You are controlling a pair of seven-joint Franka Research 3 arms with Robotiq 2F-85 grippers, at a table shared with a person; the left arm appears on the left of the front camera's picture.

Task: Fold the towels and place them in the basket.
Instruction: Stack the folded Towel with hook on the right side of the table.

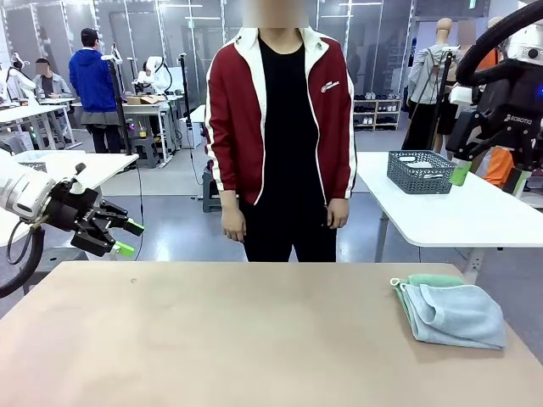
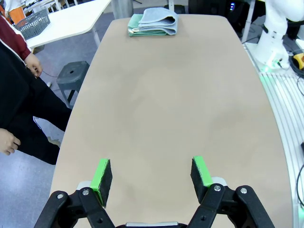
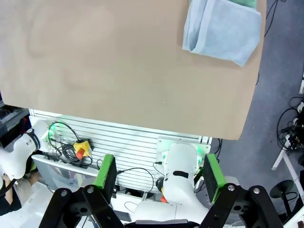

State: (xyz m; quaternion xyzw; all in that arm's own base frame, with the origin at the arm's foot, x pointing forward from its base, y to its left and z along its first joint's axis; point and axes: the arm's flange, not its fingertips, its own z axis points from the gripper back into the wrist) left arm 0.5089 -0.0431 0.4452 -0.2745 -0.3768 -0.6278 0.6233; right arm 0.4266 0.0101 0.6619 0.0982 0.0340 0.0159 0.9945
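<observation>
Tan table [image 1: 212, 339] seen with towels [image 1: 450, 312] stacked, folded, at right edge; basket [image 1: 422, 171] well beyond on white table; placing judged undone. Left gripper [image 2: 152, 175], right gripper [image 3: 160, 175] fingers apart, nothing held.

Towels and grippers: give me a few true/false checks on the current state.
1. The blue towel lies on top of the green towel. True.
2. The towels are in the basket. False: they lie on the near table; the basket stands on another table behind.
3. The left gripper is open and holds nothing. True.
4. The right gripper grips the blue towel. False: it is open, apart from the towels.
5. The person's hand touches the towels. False: both hands hang at the person's sides.
</observation>
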